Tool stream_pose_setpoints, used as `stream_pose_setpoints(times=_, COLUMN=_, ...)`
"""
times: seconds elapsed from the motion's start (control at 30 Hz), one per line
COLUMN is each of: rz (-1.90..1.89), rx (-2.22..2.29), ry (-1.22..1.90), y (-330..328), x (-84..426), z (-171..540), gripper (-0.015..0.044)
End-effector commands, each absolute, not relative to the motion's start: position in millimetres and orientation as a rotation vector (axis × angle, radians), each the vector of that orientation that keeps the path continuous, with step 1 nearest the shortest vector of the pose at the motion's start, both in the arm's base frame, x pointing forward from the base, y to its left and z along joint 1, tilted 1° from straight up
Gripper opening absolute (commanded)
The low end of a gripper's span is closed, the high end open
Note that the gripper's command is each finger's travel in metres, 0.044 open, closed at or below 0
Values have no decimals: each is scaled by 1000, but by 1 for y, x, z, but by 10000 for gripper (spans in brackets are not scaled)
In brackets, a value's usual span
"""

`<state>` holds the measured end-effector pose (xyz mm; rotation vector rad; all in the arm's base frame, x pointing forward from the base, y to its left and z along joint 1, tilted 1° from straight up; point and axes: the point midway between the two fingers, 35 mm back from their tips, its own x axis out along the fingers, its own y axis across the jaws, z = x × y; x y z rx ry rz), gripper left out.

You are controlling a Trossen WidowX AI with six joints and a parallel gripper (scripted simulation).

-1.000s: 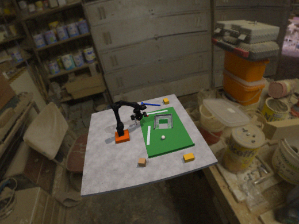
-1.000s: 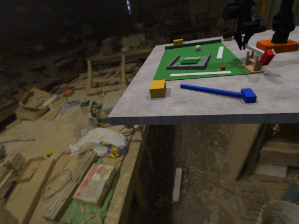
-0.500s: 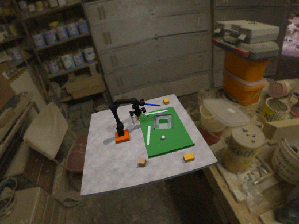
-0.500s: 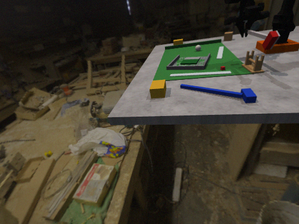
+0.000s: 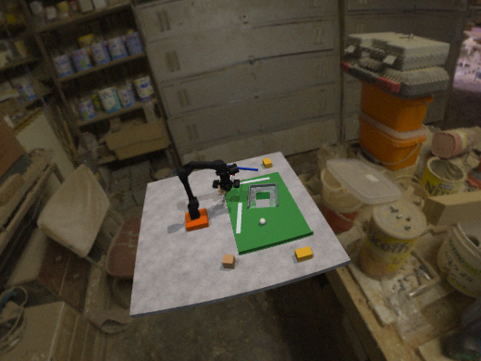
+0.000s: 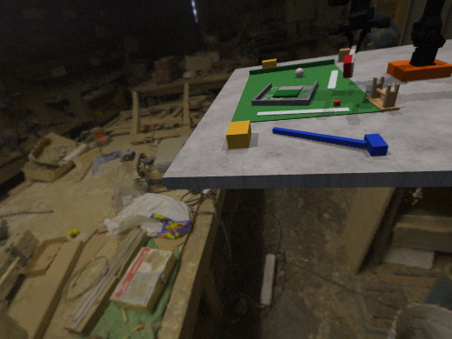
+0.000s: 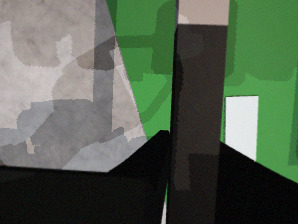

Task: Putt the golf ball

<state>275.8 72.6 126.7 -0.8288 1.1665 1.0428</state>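
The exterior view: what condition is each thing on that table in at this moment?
Gripper: shut on the red putter.
Red putter: lifted, hanging head-down over the green mat.
Golf ball: resting on the mat.
Blue putter: lying flat, untouched.
Wooden stand: empty.
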Motion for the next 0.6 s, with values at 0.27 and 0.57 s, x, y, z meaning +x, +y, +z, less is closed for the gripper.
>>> stream_pose_setpoints(times=0.27, rz=720, rx=-590, ry=1324, y=7, x=290, z=128, gripper=0)
stream_pose_setpoints(times=0.57, rz=499, rx=-408, ry=1409, y=-43, x=290, z=131, gripper=0)
